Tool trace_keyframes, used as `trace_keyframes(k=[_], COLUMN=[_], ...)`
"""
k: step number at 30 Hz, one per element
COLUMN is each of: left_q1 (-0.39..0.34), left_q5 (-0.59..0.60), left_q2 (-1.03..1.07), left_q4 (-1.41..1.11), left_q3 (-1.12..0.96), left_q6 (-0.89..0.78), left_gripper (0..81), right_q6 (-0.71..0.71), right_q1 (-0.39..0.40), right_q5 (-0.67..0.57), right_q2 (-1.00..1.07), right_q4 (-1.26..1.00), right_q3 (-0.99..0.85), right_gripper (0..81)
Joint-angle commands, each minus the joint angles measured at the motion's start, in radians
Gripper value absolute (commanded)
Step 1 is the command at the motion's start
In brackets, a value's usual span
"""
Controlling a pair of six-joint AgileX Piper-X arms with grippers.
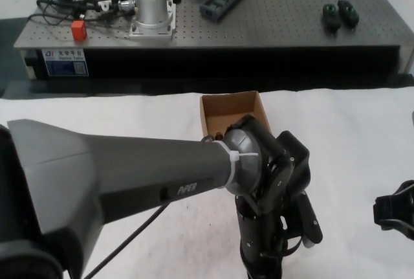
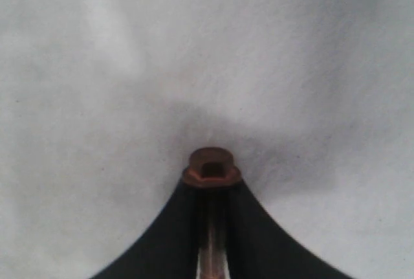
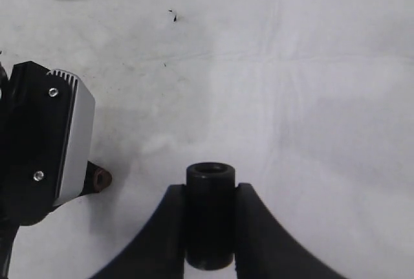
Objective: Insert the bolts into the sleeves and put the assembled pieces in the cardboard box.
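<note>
The left gripper point(image 2: 211, 191) was clamped on a copper-coloured bolt point(image 2: 211, 170), whose flanged head poked out past the fingertips. It hung low over the white worktop point(image 1: 129, 114), just on the near side of the cardboard box point(image 1: 229, 112). The right gripper point(image 3: 210, 195) pinched a black sleeve point(image 3: 210, 217), open bore outward, farther from the box than the bolt.

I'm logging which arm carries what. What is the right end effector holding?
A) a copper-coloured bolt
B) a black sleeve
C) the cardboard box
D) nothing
B: the right end effector is shut on a black sleeve with a hollow end; the bolt is in the left end effector.
</note>
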Motion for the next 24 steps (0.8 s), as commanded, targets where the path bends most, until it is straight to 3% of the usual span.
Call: trace_keyframes(k=[1,4,8,13,17,24], left_q1=[-0.001,0.04,0.158,0.33,0.401,0.416], left_q5=[-0.063,-0.078,0.039,0.399,0.561,0.713], left_q2=[0.0,-0.079,-0.254,-0.495,-0.633,-0.705], left_q4=[0.023,0.0,-0.168,-0.505,-0.791,-1.204], left_q3=[-0.01,-0.01,0.021,0.173,0.344,0.5], left_q6=[-0.006,-0.095,-0.309,-0.644,-0.838,-1.184], left_gripper=[0.4,0.7,0.7,0.7,0.7,0.7], right_q6=[-0.03,-0.076,-0.116,-0.095,0.047,0.254], right_q1=[-0.004,-0.004,-0.002,0.047,0.149,0.398], right_q5=[-0.014,-0.067,-0.217,-0.463,-0.58,-0.584], right_q2=[-0.024,-0.074,-0.139,-0.139,-0.135,-0.039], right_q4=[-0.024,-0.043,-0.056,-0.129,-0.378,-0.836], right_q3=[-0.003,-0.003,-0.003,0.034,0.128,0.207], right_gripper=[1.5,1.5,1.5,1.5,1.5,1.5])
